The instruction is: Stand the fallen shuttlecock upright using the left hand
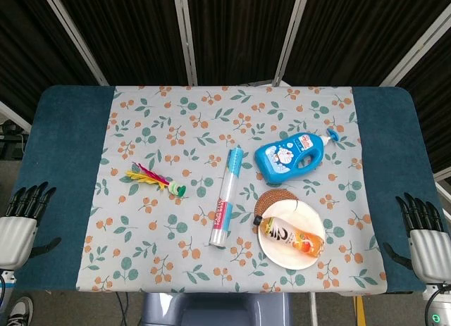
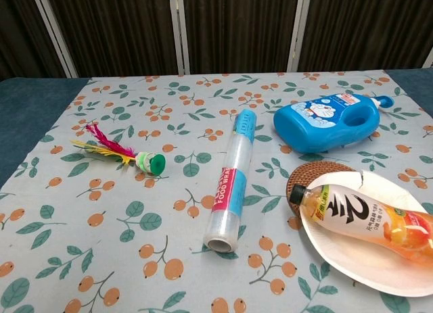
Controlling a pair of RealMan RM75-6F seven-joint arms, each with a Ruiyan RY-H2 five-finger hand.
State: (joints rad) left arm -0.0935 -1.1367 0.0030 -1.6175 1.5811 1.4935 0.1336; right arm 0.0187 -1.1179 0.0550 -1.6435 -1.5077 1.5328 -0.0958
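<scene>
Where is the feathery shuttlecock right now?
In both views the shuttlecock lies on its side on the left part of the flowered cloth, just left of the plastic wrap roll, feathers pointing left.

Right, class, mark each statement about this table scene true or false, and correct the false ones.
1. The shuttlecock lies on its side on the cloth. True.
2. The left hand grips the shuttlecock. False: it holds nothing and sits at the table's edge, fingers apart.
3. The orange drink bottle lies on the white plate. True.
4. The blue bottle stands upright. False: it lies on its side.
5. The roll of food wrap lies between the shuttlecock and the plate. True.
6. The right hand rests on the plate. False: it is at the table's right edge, apart from it.
</scene>
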